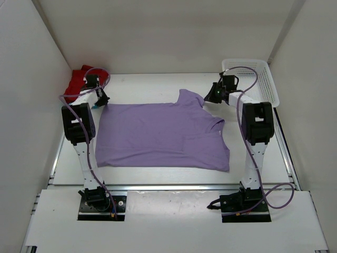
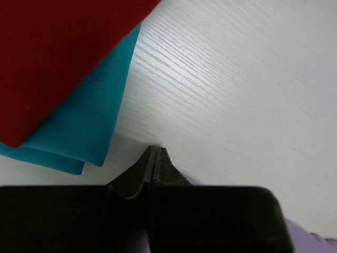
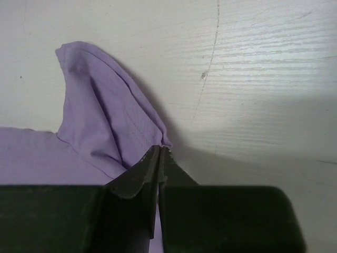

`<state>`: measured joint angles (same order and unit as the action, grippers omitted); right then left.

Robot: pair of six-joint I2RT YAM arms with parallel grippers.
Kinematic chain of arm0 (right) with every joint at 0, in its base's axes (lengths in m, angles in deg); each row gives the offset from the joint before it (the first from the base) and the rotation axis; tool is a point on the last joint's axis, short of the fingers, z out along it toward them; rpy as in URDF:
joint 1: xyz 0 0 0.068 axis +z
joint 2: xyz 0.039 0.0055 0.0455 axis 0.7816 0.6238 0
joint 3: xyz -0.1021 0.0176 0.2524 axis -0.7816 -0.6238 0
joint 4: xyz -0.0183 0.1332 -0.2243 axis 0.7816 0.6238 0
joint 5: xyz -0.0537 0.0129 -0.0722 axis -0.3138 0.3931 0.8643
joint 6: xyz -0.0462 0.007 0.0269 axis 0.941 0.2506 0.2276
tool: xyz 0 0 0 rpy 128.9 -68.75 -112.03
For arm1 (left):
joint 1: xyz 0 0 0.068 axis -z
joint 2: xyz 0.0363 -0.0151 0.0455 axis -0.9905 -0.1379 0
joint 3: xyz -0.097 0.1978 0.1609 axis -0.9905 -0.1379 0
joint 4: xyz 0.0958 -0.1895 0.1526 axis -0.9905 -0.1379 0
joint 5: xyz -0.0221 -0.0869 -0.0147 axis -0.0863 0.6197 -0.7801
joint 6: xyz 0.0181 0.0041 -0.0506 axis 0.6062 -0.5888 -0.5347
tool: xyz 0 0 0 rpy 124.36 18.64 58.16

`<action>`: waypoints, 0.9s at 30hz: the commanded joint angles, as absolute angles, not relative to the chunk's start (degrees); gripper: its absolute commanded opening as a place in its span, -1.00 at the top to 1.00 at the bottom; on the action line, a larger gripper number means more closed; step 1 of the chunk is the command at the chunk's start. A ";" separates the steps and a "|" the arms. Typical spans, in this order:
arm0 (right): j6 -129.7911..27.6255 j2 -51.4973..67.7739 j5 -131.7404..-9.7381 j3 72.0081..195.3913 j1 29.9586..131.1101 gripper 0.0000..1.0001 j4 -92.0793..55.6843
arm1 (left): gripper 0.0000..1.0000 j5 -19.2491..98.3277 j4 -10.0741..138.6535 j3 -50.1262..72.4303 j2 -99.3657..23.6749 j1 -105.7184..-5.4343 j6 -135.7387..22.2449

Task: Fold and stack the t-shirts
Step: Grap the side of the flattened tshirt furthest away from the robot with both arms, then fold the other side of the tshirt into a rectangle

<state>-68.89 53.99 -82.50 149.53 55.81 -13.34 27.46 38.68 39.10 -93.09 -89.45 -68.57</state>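
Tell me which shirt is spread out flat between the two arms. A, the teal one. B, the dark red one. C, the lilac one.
C: the lilac shirt lies spread between the arms, while the dark red shirt and teal shirt sit together at the far left corner.

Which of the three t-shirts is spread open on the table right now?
The lilac purple t-shirt, lying flat in the middle. The dark red t-shirt lies on the teal t-shirt in the far left corner.
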 commanded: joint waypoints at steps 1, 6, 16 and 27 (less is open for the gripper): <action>-69.06 49.49 -83.40 150.17 55.54 0.99 -15.10 | 1.00 26.79 39.42 37.52 -89.28 -89.46 -68.63; -68.87 44.58 -83.49 148.86 55.63 1.00 -13.25 | 1.00 29.16 40.31 35.67 -85.23 -88.94 -69.60; -70.11 22.88 -81.82 127.60 56.60 1.00 -17.74 | 1.00 26.09 44.16 20.83 -72.76 -89.63 -68.02; -71.16 0.02 -79.80 104.49 54.75 1.00 -19.67 | 1.00 27.94 50.67 2.54 -56.49 -93.06 -71.36</action>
<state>-71.01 4.40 -81.56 106.99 55.27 -17.60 27.53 47.97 5.24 -61.57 -91.38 -69.99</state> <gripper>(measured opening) 0.007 0.070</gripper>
